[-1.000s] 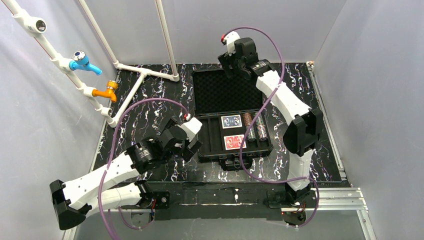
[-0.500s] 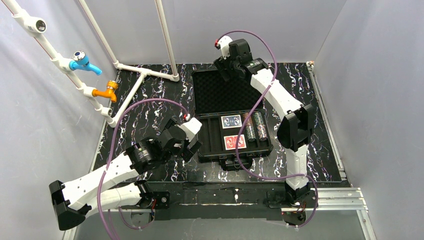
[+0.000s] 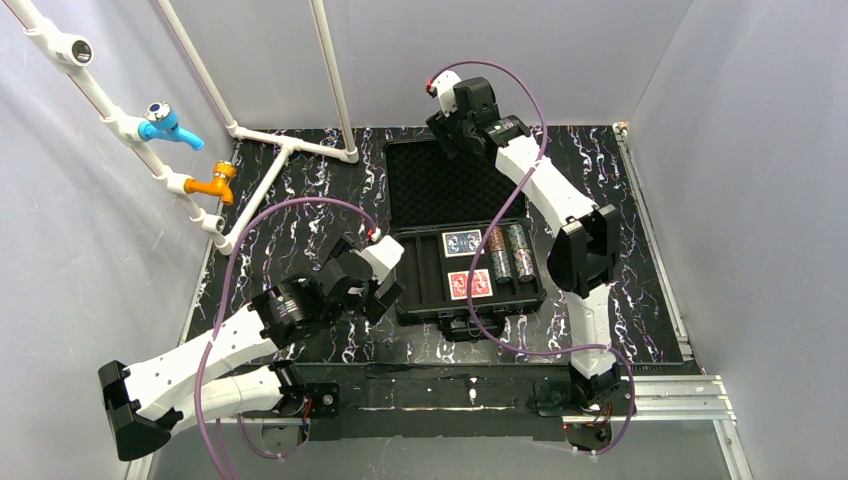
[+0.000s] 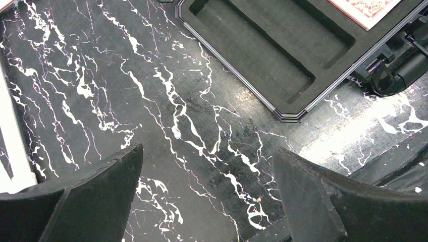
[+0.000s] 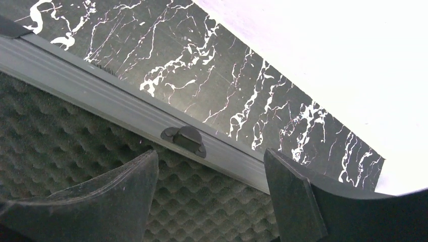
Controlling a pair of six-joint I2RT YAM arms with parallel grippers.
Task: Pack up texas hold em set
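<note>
Briefcase [image 3: 500,306] lay open mid-table [image 3: 290,250]. Its foam lid [image 3: 440,190] was flat toward the far side and the slotted tray [image 3: 425,270] was on the side nearer the arm bases.

Tray contents, top view:
- Blue deck [image 3: 463,243] sat in the far card slot.
- Red deck [image 3: 469,284] sat in the near card slot, directly below the blue one in the view.
- Chip rolls [image 3: 506,252] lay side by side in the slots just right of the decks.
- The long slot [image 4: 262,55] at the tray's left showed only bare foam.

Left hand [image 4: 207,176]: fingers spread wide with nothing between them. It hung over the table just beside the tray's near left corner [image 4: 287,113]. No contact with the case was visible. A corner of the red deck showed at the upper right of the left wrist view.

Right hand [image 5: 209,171]: fingers wide apart and holding nothing. The arm was stretched to the far edge of the lid. In the right wrist view the fingers framed the lid's metal rim and a small clasp [image 5: 184,139] on it, with egg-crate foam below and table beyond. I could not tell whether the fingertips touched the lid.

White pipes [image 3: 290,145] carrying a blue tap [image 3: 165,122] and an orange tap [image 3: 215,182] stood at far left, well apart from the case.
</note>
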